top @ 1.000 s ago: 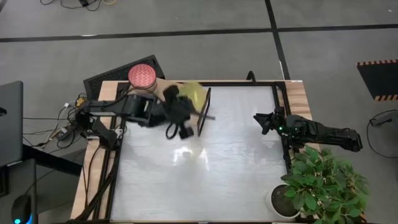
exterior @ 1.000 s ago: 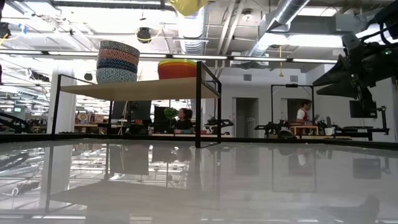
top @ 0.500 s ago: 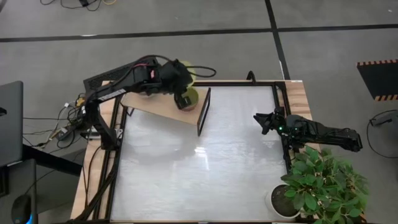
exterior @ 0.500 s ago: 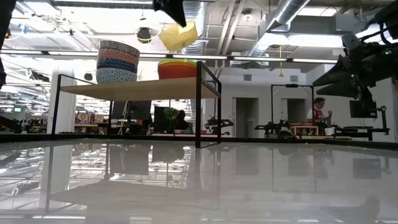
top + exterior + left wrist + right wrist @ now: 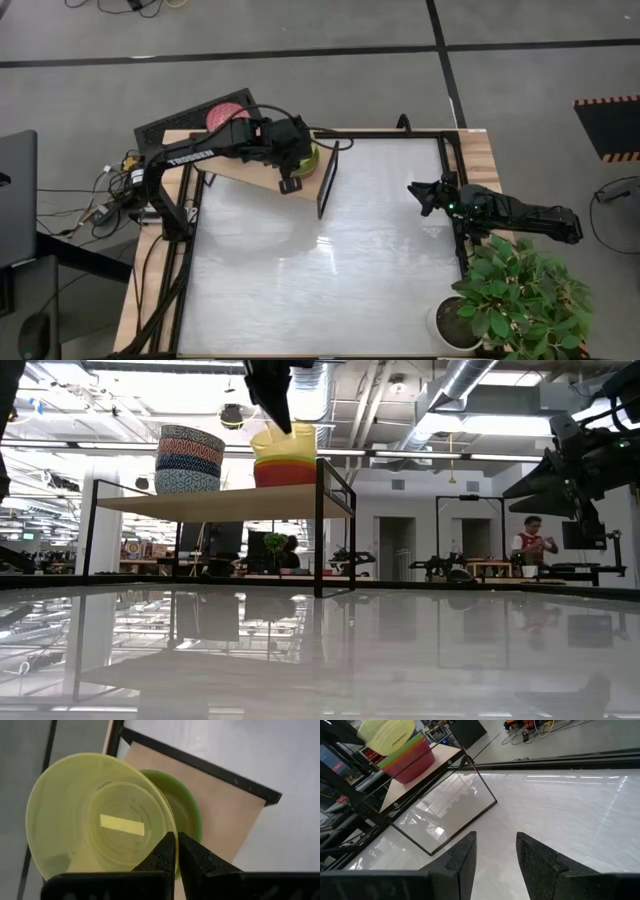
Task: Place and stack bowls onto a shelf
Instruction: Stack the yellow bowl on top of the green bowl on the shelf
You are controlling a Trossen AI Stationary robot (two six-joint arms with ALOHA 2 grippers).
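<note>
The left gripper (image 5: 176,851) is over the right end of the shelf (image 5: 255,172), at the far left of the table (image 5: 330,270). Its fingers are pressed together on the rim of the yellow bowl (image 5: 100,815), pinching the thin wall on one side. In the low view the yellow bowl (image 5: 284,442) sits tilted on top of the plain stack (image 5: 283,468), whose red bowl (image 5: 283,475) rests on the board; the wrist view shows the green bowl (image 5: 187,812) directly beneath it. The yellow bowl is not yet level, so I judge it not fully nested.

The patterned stack (image 5: 189,460) stands further left on the same board, well apart from the plain stack. Its top bowl shows pink-red in the high view (image 5: 226,113).

The right gripper (image 5: 495,852) waits at the right edge of the table, near the plant (image 5: 520,290), fingers spread and holding nothing.

Handling assessment: the bowl looks like thin, light, rigid plastic with a smooth, probably slippery surface. A single-side rim pinch is the only hold available and is adequate for so light an item, but it lets the bowl hang tilted. Breakage risk appears low. The main hazard, in my judgement, is an off-centre release that leaves it cocked in the green bowl or sliding toward the dark end panel (image 5: 327,180).
</note>
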